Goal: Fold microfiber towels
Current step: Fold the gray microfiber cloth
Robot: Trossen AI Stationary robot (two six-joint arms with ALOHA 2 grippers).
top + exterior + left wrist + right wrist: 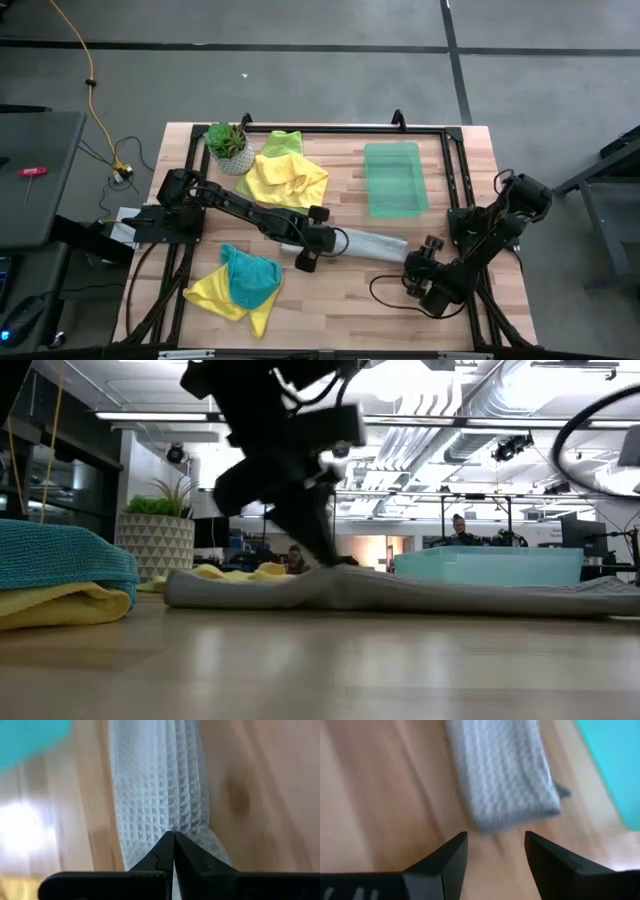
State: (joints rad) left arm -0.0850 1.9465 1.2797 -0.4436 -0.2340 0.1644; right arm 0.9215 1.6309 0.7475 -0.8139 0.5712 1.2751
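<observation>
A grey waffle-weave towel (365,242) lies as a long narrow strip on the wooden table, near its middle. My left gripper (328,242) is shut on the strip, partway in from its left end (165,827). It also shows in the low view (322,560), coming down on the towel (420,592). My right gripper (496,840) is open and empty. It stands just short of the strip's right end (515,812), a little toward the near edge (412,262). My left gripper pinches the grey towel partway along (172,831) between its two shut fingertips, where the cloth gathers into a bunch. The fingers slant down from the table's left and lie along the strip. The rest of the strip lies on the table, slightly raised at the fingers (335,572).
A yellow and a lime towel (285,175) lie crumpled at the far left beside a potted plant (228,145). A teal towel on a yellow one (240,285) lies at the near left. A translucent green tray (395,178) stands at the far right.
</observation>
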